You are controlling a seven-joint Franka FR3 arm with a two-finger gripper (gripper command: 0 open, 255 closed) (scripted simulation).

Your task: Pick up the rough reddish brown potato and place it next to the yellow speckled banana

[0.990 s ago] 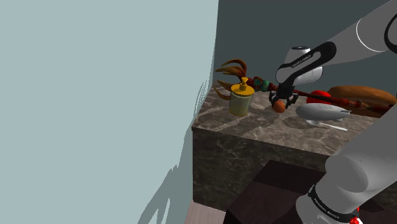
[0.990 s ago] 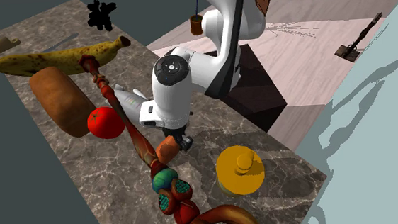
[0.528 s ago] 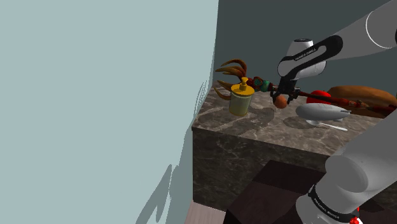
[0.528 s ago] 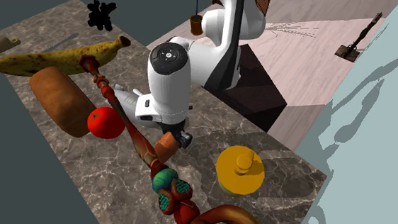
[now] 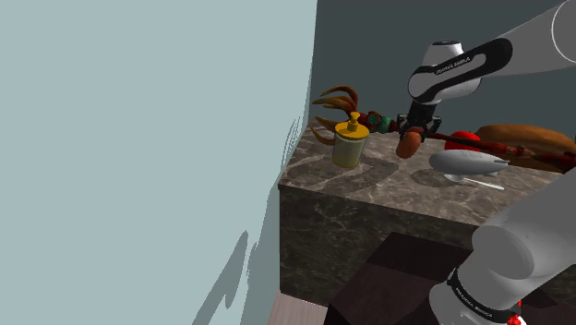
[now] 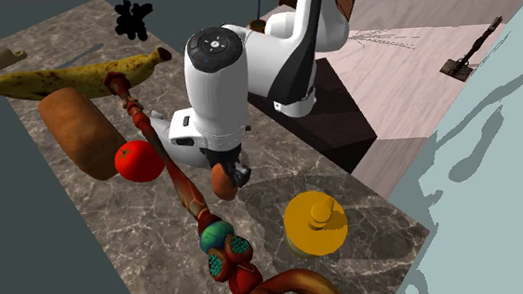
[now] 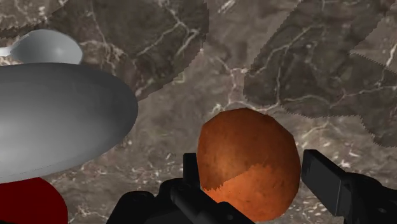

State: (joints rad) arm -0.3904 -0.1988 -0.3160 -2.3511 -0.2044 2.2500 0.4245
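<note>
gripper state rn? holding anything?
Gripper: closed, holding the reddish brown potato.

A kitchen: stone counter [image 6: 134, 224] with banana [image 6: 69, 77], tomato [image 6: 137, 162].

Countertop [image 6: 116, 236]: stone, marble-like, brown-grey with pale veining, polished.
Potato [image 7: 247, 162]: reddish brown skin, matt, mottled, faintly rough.
Gripper [image 7: 253, 173]: plain black, matt, hard-edged.
Arm shell [image 6: 217, 88]: white, smooth, soft sheen.
Grey rounded body [image 7: 57, 121]: smooth, satin finish; metal or plastic cannot be told.
Tomato [image 6: 137, 162]: red, smooth, slightly glossy.
Banana [image 6: 69, 77]: yellow skin, matt, with dark speckles.
Jar [image 6: 316, 224]: yellow lid and pump top, smooth, greyish see-through body.
</note>
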